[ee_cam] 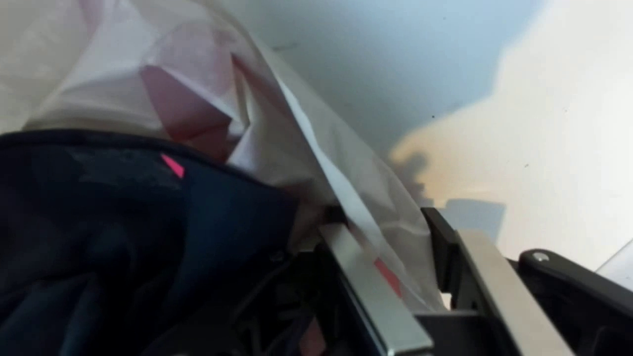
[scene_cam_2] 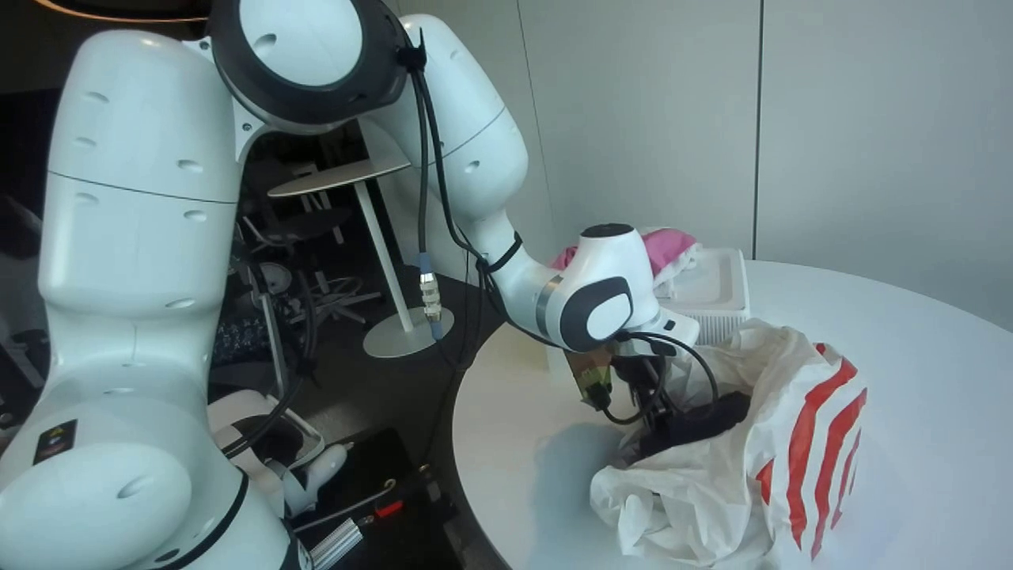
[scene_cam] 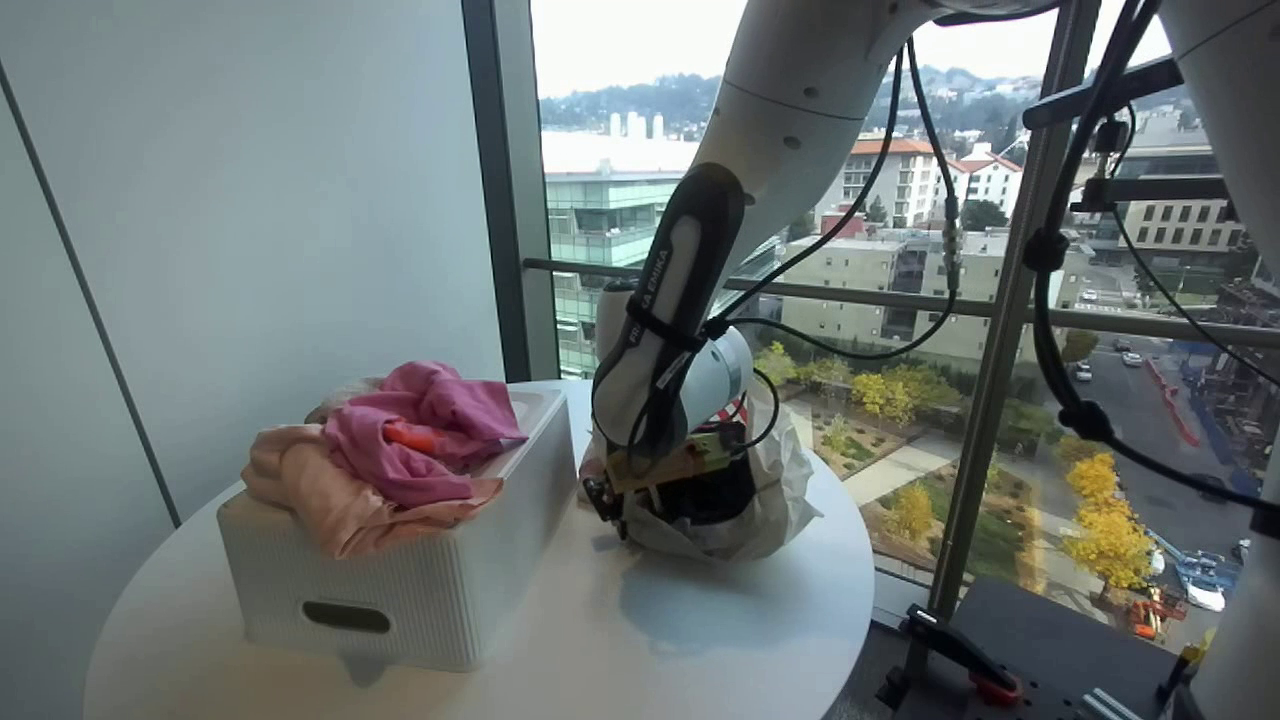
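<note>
You have before you a thin white bag (scene_cam_2: 744,475) with broad red stripes on its outer wall; it sits slumped and heavily creased on the round white table (scene_cam: 560,640), its mouth gaping and part of its rim sagging outward. In the wrist view you can see that rim run as a pale edge between the spread fingers of your gripper (ee_cam: 385,232), one finger inside the bag and one outside it. In the bag's mouth you see a dark navy cloth (ee_cam: 123,207), loosely bunched, with a darker band along its curved upper edge and a small pink mark just below that band; its lower folds are too dark for you to make out
</note>
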`<state>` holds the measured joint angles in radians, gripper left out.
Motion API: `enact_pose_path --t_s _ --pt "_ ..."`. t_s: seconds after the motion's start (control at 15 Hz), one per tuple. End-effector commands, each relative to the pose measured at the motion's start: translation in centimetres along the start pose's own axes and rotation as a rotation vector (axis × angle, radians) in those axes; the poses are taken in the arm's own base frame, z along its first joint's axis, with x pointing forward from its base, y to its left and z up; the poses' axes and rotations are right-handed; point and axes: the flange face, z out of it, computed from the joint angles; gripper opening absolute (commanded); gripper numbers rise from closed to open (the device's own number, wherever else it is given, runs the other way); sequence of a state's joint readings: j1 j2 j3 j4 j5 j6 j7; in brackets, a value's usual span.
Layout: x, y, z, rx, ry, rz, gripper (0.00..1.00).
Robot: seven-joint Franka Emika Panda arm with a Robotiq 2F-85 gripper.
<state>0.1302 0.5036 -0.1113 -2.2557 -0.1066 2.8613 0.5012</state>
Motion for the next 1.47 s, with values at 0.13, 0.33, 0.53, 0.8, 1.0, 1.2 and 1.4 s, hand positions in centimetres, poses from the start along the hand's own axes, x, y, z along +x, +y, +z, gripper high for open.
enact_pose_path --t_s 0.13,0.33,0.53,0.8,1.0,1.2,1.4 --pt "0.5 -0.8 0.0 0.056 -0.013 0.030 0.04" --pt "-0.1 -1.3 -3.0 0.158 -0.058 0.052 0.00" --pt "-0.3 -2.1 -6.2 0.230 -0.083 0.061 0.06" --pt "-1.1 -2.1 -11.1 0.238 -0.132 0.060 0.04" --pt "-2.0 -3.0 -14.3 0.235 -0.164 0.018 0.04" --pt "-2.8 -4.2 -15.9 0.234 -0.218 -0.031 0.04" --pt "-3.7 -5.5 -15.2 0.252 -0.316 -0.095 0.05"
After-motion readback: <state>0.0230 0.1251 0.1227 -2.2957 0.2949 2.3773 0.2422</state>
